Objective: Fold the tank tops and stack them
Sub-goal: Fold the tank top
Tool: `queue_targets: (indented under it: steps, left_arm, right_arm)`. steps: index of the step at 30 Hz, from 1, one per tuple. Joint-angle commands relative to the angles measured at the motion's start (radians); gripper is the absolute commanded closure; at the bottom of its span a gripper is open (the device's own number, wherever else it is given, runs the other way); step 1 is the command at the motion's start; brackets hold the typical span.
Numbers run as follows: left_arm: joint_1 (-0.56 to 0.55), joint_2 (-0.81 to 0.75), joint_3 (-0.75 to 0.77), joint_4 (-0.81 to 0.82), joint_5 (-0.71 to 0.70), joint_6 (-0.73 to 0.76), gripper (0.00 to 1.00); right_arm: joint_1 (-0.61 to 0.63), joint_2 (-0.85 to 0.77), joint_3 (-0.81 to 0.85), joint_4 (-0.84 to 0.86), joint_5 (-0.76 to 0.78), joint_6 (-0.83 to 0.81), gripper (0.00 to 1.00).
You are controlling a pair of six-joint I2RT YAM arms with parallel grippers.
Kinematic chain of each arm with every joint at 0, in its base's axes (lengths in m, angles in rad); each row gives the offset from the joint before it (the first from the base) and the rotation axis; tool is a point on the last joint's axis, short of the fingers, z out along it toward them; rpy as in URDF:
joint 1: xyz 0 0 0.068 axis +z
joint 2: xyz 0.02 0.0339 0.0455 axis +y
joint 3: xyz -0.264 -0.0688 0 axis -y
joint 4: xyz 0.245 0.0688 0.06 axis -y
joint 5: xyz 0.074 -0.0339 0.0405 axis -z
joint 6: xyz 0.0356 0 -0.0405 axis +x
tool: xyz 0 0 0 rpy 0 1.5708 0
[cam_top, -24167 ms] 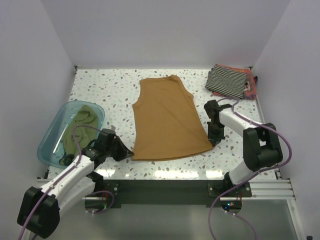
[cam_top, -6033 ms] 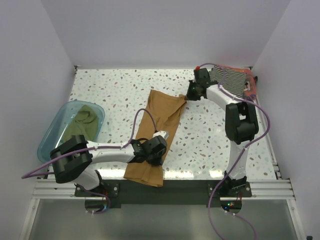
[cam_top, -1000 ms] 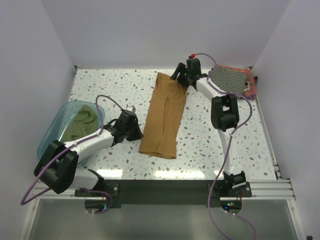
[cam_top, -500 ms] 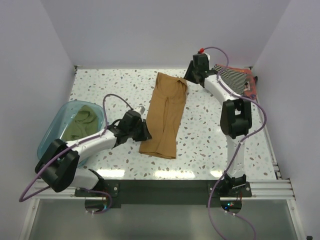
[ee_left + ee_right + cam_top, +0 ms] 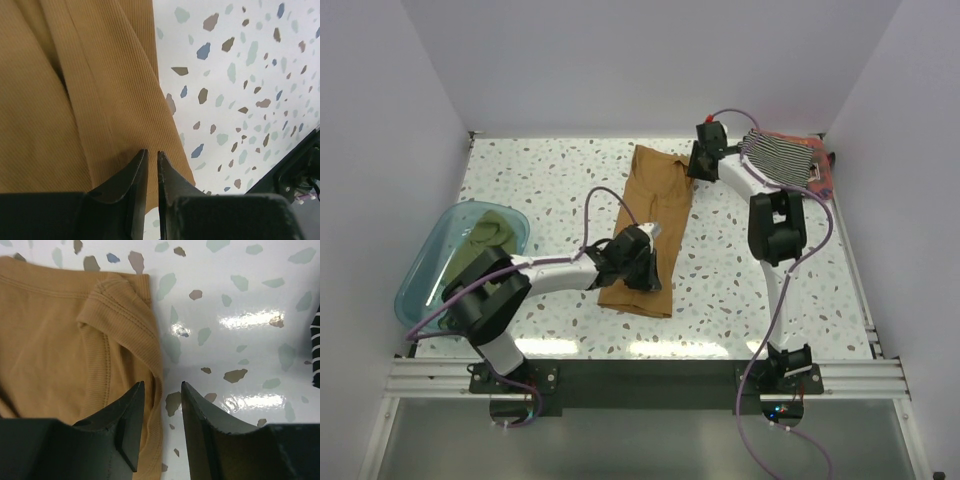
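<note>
A translucent teal plastic tub point(image 5: 425, 265) sits at one side of a white speckled terrazzo table point(image 5: 520, 170) and holds a crumpled olive green tank top point(image 5: 485, 240). Just beside the tub, toward the table's middle, lies a tan-brown ribbed tank top point(image 5: 655, 210), folded lengthwise into a long narrow strip. The strip's hem end is the end nearer the tub and its strap end is the farther one. The left gripper point(image 5: 149, 151) rests on the hem end, close to the edge that faces away from the tub. Its fingers point(image 5: 135, 172) are drawn almost together with only a thin slit between them, and the tips are down on the cloth. Whether any cloth is pinched in the slit cannot be told. The right gripper point(image 5: 162, 384) is at the strap end, fingers apart and straddling the ribbed armhole edge, with bare table showing in the gap. Well apart from the tub, in the table's opposite far corner, a folded black-and-white striped tank top point(image 5: 782, 160) lies on top of a reddish one point(image 5: 826, 182).
</note>
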Motion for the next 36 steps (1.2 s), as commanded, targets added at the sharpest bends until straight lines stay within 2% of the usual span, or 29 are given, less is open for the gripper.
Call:
queue_targets:
  steps: [1,4,10,16,17,20,29,36]
  left_arm:
    - [-0.033,0.045,0.048,0.047,0.018,0.006,0.83]
    - [-0.056,0.082,0.050,0.047,0.013,-0.002,0.84]
    - [-0.093,0.126,0.047,0.028,-0.020,-0.023,0.90]
    - [-0.116,0.154,0.044,-0.015,-0.039,-0.035,0.98]
    - [-0.122,0.154,0.044,-0.016,-0.040,-0.034,0.99]
    - [-0.132,0.148,0.037,-0.028,-0.045,-0.036,1.00]
    - [-0.153,0.128,0.011,-0.035,-0.045,-0.045,1.00]
    - [-0.158,0.113,0.004,-0.033,-0.039,-0.046,1.00]
  right_arm:
    - [-0.001,0.027,0.070,-0.021,-0.010,-0.033,0.60]
    - [-0.001,0.047,0.081,-0.021,-0.004,-0.032,0.62]
    - [0.002,0.038,0.072,-0.007,0.048,-0.016,0.83]
    - [0.010,0.038,0.111,-0.037,0.062,-0.016,0.91]
    - [0.013,0.047,0.125,-0.047,0.070,-0.022,0.96]
    - [0.021,0.044,0.151,-0.067,0.103,-0.024,0.99]
    - [0.071,0.135,0.332,-0.177,0.168,-0.070,0.95]
    - [0.096,0.196,0.339,-0.188,0.188,-0.082,0.89]
